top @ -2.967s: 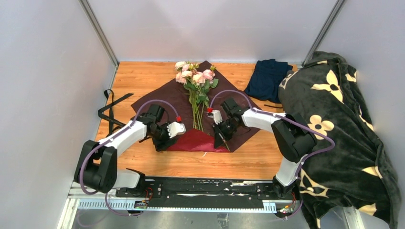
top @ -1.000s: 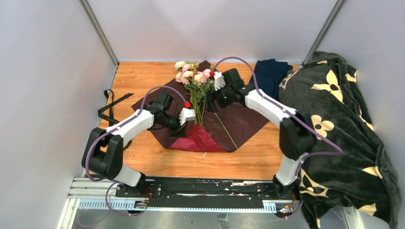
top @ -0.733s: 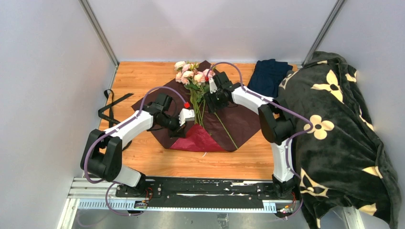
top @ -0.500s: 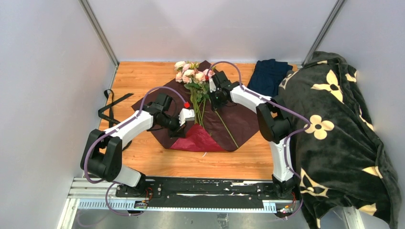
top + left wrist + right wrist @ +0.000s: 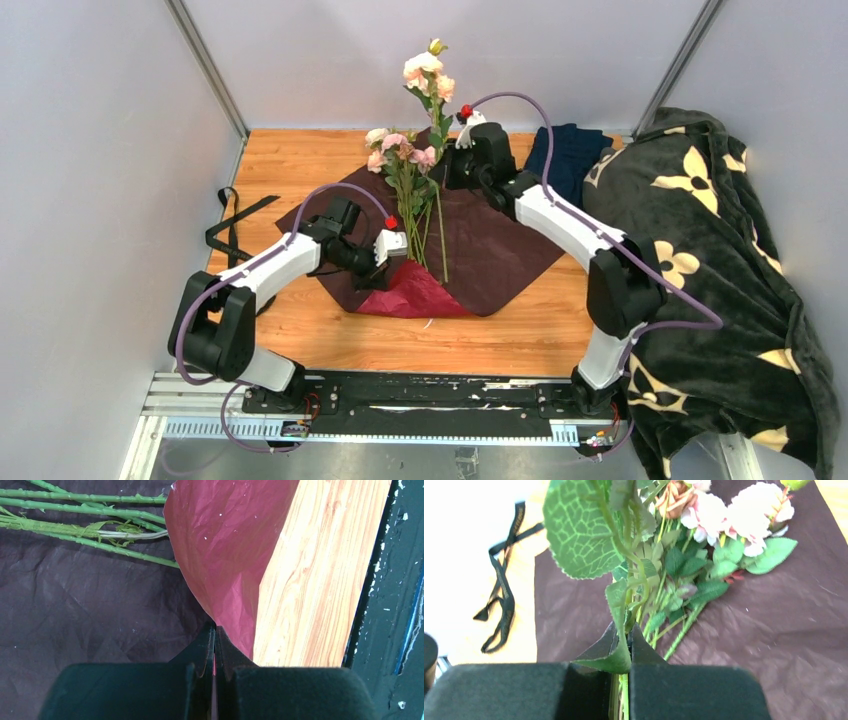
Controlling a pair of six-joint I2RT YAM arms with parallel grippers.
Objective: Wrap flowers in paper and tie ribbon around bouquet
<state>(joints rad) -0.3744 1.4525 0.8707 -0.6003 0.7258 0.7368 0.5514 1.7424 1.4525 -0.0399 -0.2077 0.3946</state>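
Note:
The paper (image 5: 500, 245) lies spread on the table with its dark side up. Its near corner (image 5: 415, 295) is folded over and shows bright red. My left gripper (image 5: 378, 275) is shut on that folded red edge (image 5: 225, 545), the jaws pressed flat on it (image 5: 215, 630). My right gripper (image 5: 447, 172) is shut on a flower stem (image 5: 624, 640) and holds it upright, with blooms (image 5: 427, 68) high above the table and the stem end hanging near the paper. The other flowers (image 5: 400, 155) lie on the paper. The ribbon (image 5: 235, 225) lies at the table's left edge.
A folded navy cloth (image 5: 565, 160) sits at the back right. A dark blanket with cream flower shapes (image 5: 710, 260) is heaped along the right side. Grey walls close in the left and back. Bare wood (image 5: 320, 580) shows between the paper and the arms' base rail.
My right gripper has shut on a flower stem and lifted it upright off the paper, blooms now high above the back edge. The left gripper has shut on the red fold.

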